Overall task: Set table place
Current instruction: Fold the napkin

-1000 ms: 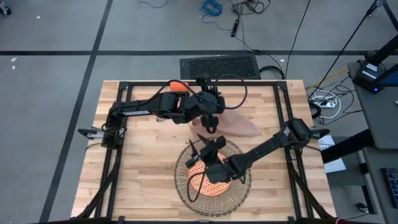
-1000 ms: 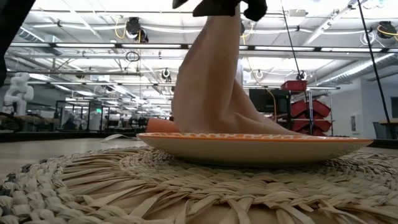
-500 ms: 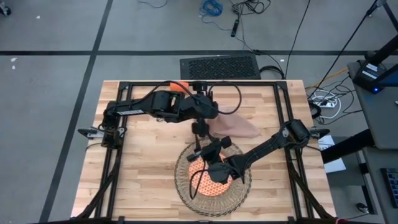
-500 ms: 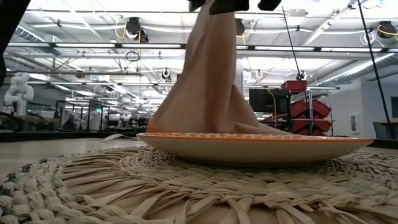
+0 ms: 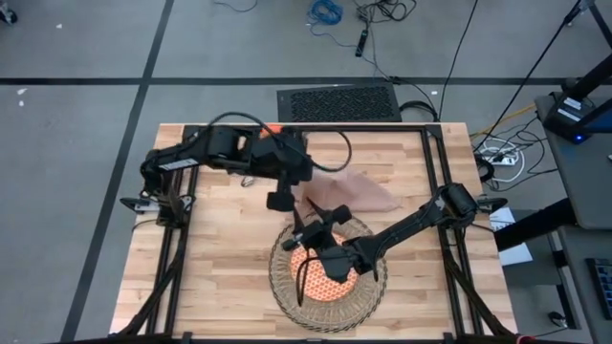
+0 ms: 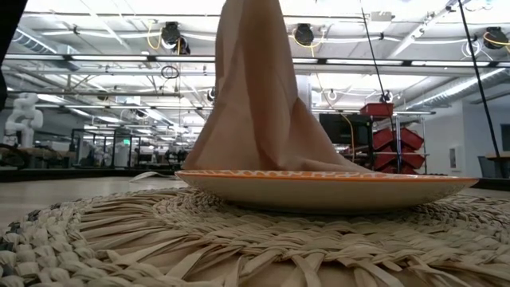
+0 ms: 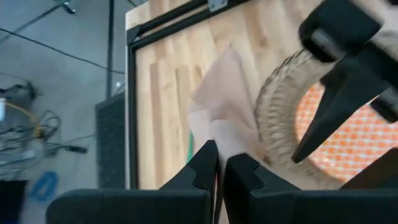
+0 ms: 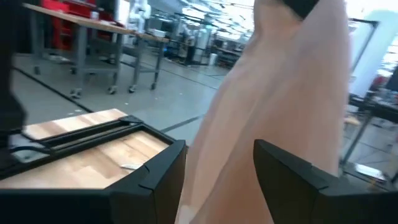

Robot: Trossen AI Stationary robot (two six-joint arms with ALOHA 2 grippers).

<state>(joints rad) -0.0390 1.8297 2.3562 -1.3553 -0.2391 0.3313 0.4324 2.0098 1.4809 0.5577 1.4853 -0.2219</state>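
A beige napkin (image 5: 359,194) lies on the table (image 5: 220,248) just beyond the round wicker placemat (image 5: 287,296), which carries the orange-patterned plate (image 5: 330,284). One end of the napkin is drawn up into a tall peak (image 6: 255,88). My left gripper (image 7: 217,167) is shut on that raised end, above the table left of the napkin (image 5: 279,199). My right gripper (image 5: 320,222) hovers open over the plate's far rim, one finger on either side of the hanging cloth (image 8: 273,112). My left gripper pinches the napkin's raised end (image 7: 217,146) between its two fingers, slanting down from the table's left; one layer or several, I cannot tell. The cloth hangs below the fingers in folds. Its lower part (image 6: 319,159) rests on the table behind the plate. My right gripper: I cannot tell whether its fingers touch the cloth.
A sliver of an orange cup (image 5: 272,126) shows at the table's far edge behind the left arm. A green strip (image 7: 188,148) peeks out beside the napkin. Bare wood lies to the left and right of the placemat.
My left gripper has gone toward the table's left edge, tipping as it went, with the napkin's end in its hold. The cloth's peak leans left, while its right part stays on the table. My right gripper has risen slightly and rolled.
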